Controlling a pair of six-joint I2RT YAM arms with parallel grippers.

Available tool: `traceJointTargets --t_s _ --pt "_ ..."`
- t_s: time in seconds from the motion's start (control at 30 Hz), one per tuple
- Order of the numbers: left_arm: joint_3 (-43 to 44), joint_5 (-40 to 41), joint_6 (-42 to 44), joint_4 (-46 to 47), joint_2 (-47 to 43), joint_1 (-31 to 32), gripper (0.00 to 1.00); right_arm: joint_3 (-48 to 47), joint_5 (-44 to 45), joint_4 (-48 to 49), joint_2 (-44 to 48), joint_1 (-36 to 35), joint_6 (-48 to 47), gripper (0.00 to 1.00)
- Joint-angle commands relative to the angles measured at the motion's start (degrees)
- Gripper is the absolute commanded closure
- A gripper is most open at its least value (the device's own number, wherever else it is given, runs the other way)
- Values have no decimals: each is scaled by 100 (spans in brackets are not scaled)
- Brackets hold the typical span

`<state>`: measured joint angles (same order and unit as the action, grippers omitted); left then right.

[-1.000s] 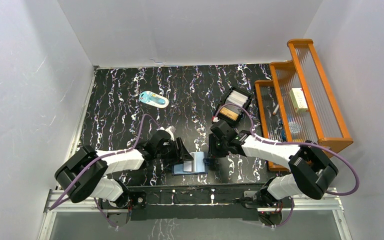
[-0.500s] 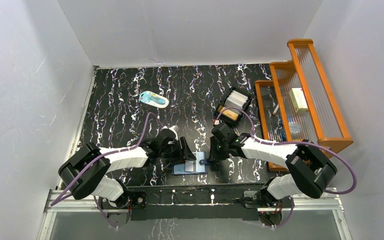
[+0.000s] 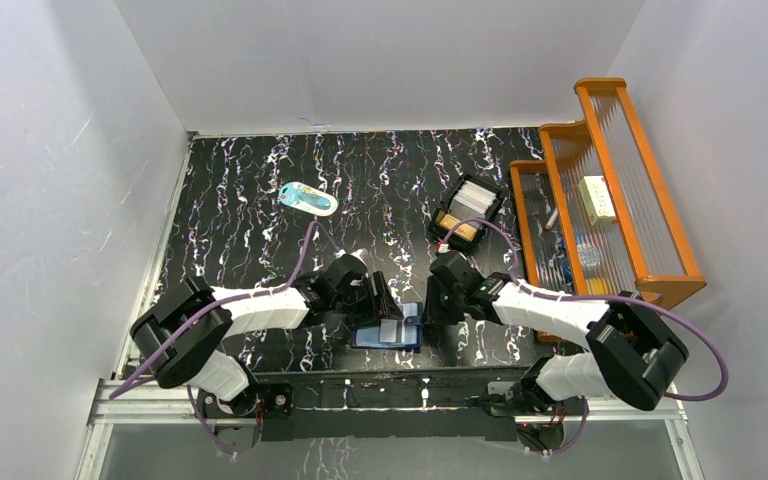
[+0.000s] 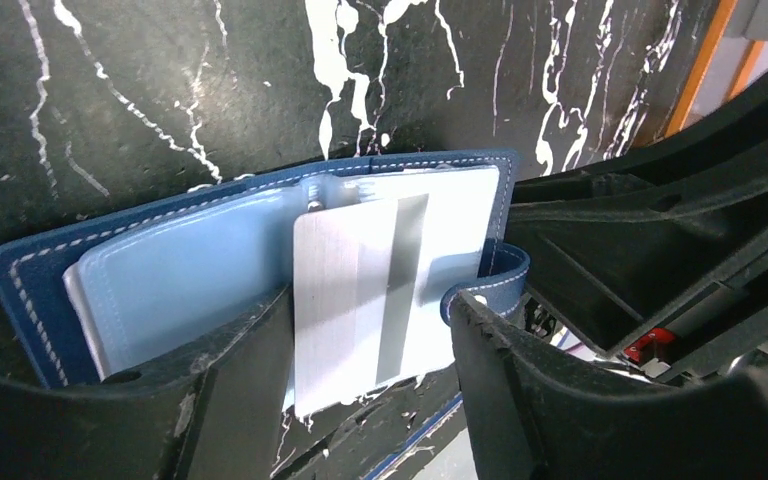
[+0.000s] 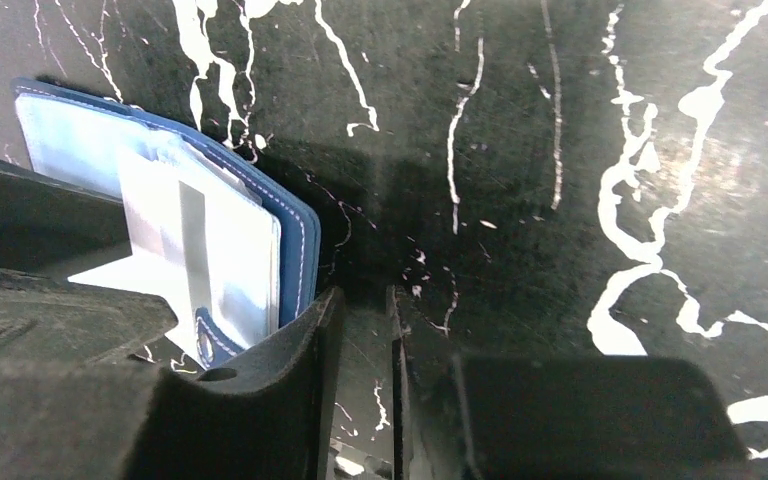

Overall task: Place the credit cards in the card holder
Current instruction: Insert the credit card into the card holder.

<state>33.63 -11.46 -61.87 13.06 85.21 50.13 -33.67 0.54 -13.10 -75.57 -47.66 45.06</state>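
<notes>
The navy card holder lies open near the table's front edge, pale-blue inside. A silvery credit card with a dark stripe sits partly in its right pocket, sticking out toward the front. My left gripper is open and straddles this card; the left finger meets the card's edge and the right finger stands just off it. My right gripper is narrowly open with only table between its fingers. Its left finger rests against the holder's right edge by the snap tab. More white cards and a golden-tan one lie in the box.
The black box tray stands behind the right arm. An orange rack with small items runs along the right side. A pale-blue-and-white oval item lies at the back left. Both grippers crowd the holder.
The card went from standing up over the holder to lying flatter in its pocket. Both arms and the holder shifted slightly right. The left jaws widened a little.
</notes>
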Motion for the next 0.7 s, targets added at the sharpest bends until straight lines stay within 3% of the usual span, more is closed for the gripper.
traceJointTargets --t_s 0.0,0.2,0.67 --pt "248 562 281 -1126 -380 12 42 -226 420 -489 355 -13 -20 68" --pt "279 701 395 -1613 -655 -3 39 -253 265 -502 493 -14 29 68" --pt "437 119 272 -1271 -416 -5 38 68 -318 340 232 -208 317 73"
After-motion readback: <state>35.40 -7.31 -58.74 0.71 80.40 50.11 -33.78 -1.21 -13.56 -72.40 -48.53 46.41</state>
